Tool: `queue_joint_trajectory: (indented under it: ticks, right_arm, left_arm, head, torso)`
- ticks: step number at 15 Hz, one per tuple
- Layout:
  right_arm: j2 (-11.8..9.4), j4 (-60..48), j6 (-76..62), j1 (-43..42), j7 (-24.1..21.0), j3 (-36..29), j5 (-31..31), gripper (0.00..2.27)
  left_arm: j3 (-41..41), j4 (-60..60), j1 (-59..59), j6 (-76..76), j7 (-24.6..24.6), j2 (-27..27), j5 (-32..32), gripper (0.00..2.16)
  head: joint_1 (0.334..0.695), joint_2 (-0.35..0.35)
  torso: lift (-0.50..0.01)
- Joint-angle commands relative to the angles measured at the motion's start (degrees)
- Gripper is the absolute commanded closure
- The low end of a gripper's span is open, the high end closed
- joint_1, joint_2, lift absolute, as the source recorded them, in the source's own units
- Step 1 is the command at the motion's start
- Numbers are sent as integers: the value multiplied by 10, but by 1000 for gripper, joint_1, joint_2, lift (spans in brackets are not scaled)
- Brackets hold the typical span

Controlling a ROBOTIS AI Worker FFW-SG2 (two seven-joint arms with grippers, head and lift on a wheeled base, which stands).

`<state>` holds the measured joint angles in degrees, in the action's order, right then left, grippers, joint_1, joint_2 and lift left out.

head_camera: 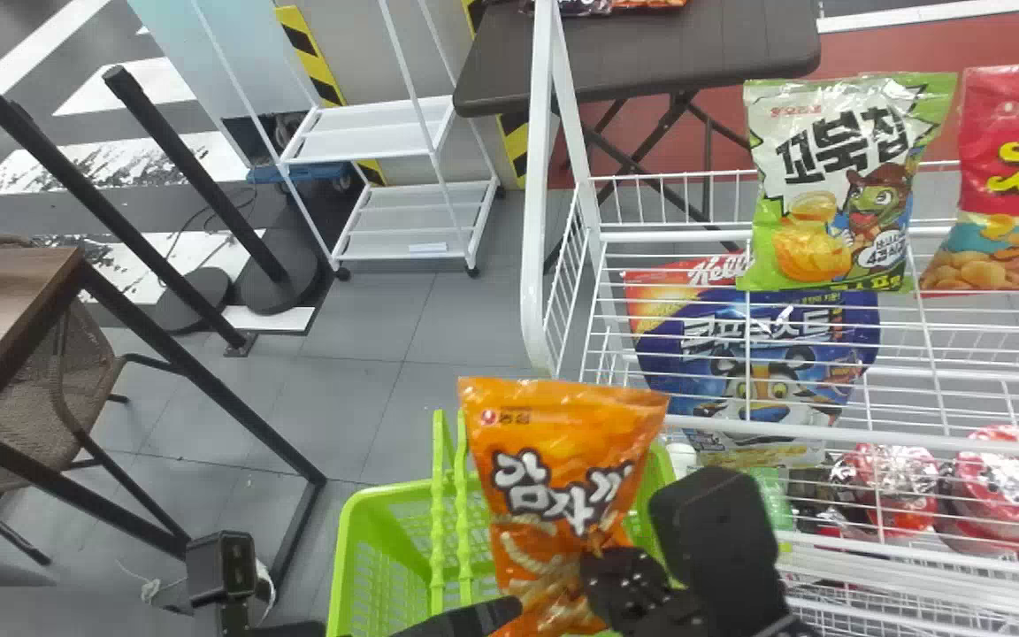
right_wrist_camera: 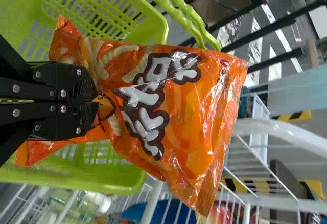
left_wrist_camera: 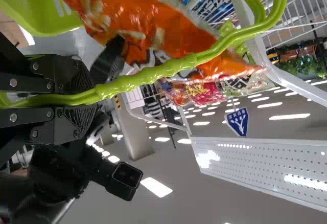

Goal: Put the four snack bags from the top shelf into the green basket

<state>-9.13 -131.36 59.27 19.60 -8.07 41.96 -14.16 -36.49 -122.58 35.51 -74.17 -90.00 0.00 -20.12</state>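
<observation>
My right gripper [head_camera: 602, 579] is shut on the lower part of an orange snack bag [head_camera: 554, 460], held upright over the green basket [head_camera: 352, 540]. In the right wrist view the gripper [right_wrist_camera: 94, 101] pinches the orange bag [right_wrist_camera: 194, 106], with the basket [right_wrist_camera: 110, 175] behind it. My left gripper [head_camera: 465, 619] is at the basket's handles; in the left wrist view the gripper [left_wrist_camera: 92, 96] is shut on the green handle [left_wrist_camera: 179, 65]. A green-and-white snack bag [head_camera: 828, 195] and a red snack bag [head_camera: 1018, 186] stand on the top of the wire rack at the right.
The white wire rack [head_camera: 554, 265] rises right of the basket, with a blue bag [head_camera: 757, 354] and red packages [head_camera: 890, 487] lower down. Behind are a dark table [head_camera: 651, 53] and a white shelf cart [head_camera: 368, 133]. A wooden table [head_camera: 14, 310] stands at the left.
</observation>
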Motion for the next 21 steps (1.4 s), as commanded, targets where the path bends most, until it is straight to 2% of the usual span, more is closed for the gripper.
queue_joint_trajectory:
  ticks: [1,2,3,8,11,13,17,19,21]
  right_arm:
    - [-2,6,10,-2,0,7,-16,1349]
    - [-2,5,38,-2,0,8,-16,572]
    - [0,2,84,-3,0,8,-14,-2]
    - [-15,-44,129,9,2,-3,-5,63]
    - [-17,-90,124,30,-6,-48,65,63]
    - [-16,-95,119,28,-11,-92,77,63]
    - [-12,-61,-1,3,-13,-158,94,63]
    - [-10,-21,-48,-28,-34,-177,114,63]
    - [-6,26,-99,-61,-41,-195,111,63]
  left_arm:
    - [0,0,0,-3,-1,-1,1,2148]
    - [1,0,0,-3,0,-1,3,2148]
    - [1,0,0,-3,-1,-1,3,2148]
    - [2,0,-1,-3,1,-1,5,2148]
    - [2,1,-1,-3,1,-1,5,2148]
    - [2,1,-1,-3,0,-1,4,2148]
    - [1,1,-1,-3,0,-1,3,2148]
    - [1,1,0,-3,-1,-1,2,2148]
    - [1,1,1,-5,-2,-1,2,2148]
  head:
    - [695,350]
    - [695,350]
    - [695,350]
    - [695,350]
    - [695,350]
    - [695,350]
    - [695,350]
    - [695,350]
    - [695,310]
  torso:
    - [-1]
    - [-1]
    - [-1]
    - [-1]
    - [-1]
    - [-1]
    - [-1]
    - [-1]
    - [-1]
